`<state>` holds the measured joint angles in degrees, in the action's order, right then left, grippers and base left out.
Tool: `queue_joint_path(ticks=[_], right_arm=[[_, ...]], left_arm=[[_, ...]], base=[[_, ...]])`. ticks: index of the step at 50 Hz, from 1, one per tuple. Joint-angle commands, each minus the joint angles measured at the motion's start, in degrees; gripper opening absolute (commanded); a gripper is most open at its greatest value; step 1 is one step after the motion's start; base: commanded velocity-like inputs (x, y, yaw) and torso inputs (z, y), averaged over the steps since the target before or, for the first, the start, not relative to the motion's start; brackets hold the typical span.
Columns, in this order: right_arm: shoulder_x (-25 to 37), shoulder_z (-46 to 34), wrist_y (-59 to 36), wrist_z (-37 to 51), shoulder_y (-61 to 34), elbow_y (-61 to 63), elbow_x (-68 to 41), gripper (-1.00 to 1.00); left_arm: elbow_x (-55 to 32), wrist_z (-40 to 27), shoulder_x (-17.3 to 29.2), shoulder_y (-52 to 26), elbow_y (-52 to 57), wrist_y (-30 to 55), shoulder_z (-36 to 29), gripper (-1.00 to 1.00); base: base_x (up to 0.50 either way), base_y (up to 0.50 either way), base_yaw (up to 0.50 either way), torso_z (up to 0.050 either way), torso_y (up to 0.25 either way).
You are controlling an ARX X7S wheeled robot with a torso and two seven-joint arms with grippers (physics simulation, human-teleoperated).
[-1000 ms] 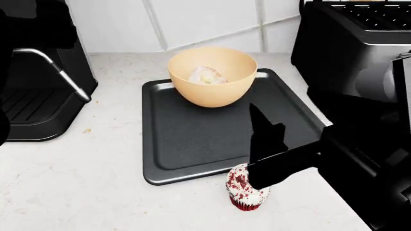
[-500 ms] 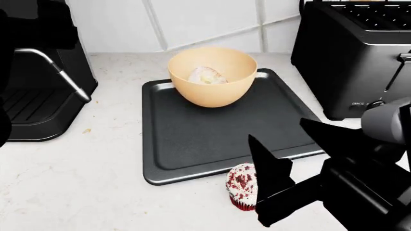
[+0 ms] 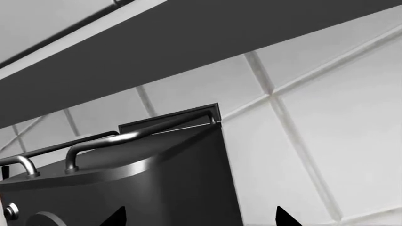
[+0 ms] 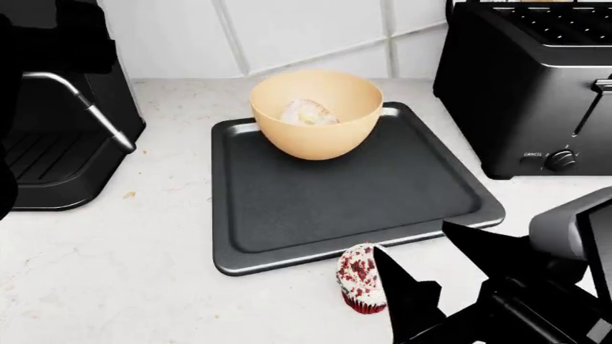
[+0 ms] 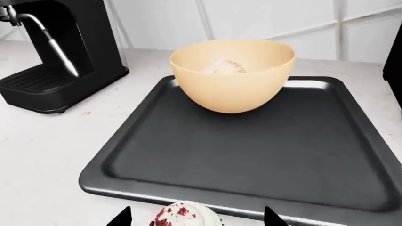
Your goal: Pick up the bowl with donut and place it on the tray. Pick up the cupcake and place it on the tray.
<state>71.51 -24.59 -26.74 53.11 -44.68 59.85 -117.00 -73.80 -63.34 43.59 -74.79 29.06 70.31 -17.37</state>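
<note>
Your right gripper (image 4: 431,269) sits at the lower right of the head view with its fingers spread wide and nothing gripped between them. The cupcake (image 4: 360,278) stands on the counter (image 4: 115,272) at the bottom centre, just beside the nearer finger and just outside the tray's front rim. In the right wrist view the cupcake (image 5: 185,216) shows at the bottom edge, between the two fingertips.

The tray (image 4: 354,193) fills the middle of the head view, and the bowl (image 4: 317,113) rests on its far part with the donut (image 4: 308,112) inside it. The tray's near part is bare dark metal.

A black toaster (image 4: 526,79) stands at the upper right, close to the tray's right edge; its small label reads "CANCEL". A black coffee machine (image 4: 57,107) stands at the upper left, well apart from the cupcake.

Your left gripper (image 3: 197,217) shows only two fingertips at the bottom of its wrist view, set apart and empty, facing the coffee machine and tiled wall (image 3: 314,117).
</note>
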Motion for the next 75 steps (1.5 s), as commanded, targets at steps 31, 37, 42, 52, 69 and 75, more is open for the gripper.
queue_joint_path(ticks=[31, 37, 42, 52, 69, 75], right_arm=[[-8.9, 7.2, -17.3, 5.3, 9.9, -3.1, -2.2, 1.0], [-10.2, 5.9, -18.3, 6.1, 9.2, -4.2, -1.6, 1.0], [-11.2, 5.0, -19.1, 6.2, 8.8, -4.9, -1.0, 1.0], [-13.0, 2.3, -20.9, 8.1, 6.9, -6.2, -1.3, 1.0], [-15.4, -1.8, -23.1, 11.3, 4.0, -8.0, -2.4, 1.0], [-16.9, -3.4, -24.3, 11.7, 2.4, -8.8, -2.8, 1.0]], left_arm=[[0.1, 0.0, 0.3, 0.0, -0.1, -1.1, -1.1, 1.0], [-0.1, -0.1, 0.3, -0.1, 0.0, -1.2, -1.2, 1.0], [0.2, 0.0, 0.4, 0.0, -0.1, -1.4, -1.3, 1.0], [0.0, -0.2, 0.4, -0.1, -0.1, -1.5, -1.5, 1.0], [-0.1, -0.2, 0.4, -0.3, -0.2, -1.8, -1.8, 1.0], [0.3, 0.2, 0.7, 0.1, -0.2, -2.3, -1.9, 1.0]], base=[[0.0, 0.0, 0.0, 0.0, 0.0], [0.0, 0.0, 0.0, 0.0, 0.0], [0.0, 0.0, 0.0, 0.0, 0.0], [0.0, 0.0, 0.0, 0.0, 0.0], [0.0, 0.0, 0.0, 0.0, 0.0], [0.0, 0.0, 0.0, 0.0, 0.0]])
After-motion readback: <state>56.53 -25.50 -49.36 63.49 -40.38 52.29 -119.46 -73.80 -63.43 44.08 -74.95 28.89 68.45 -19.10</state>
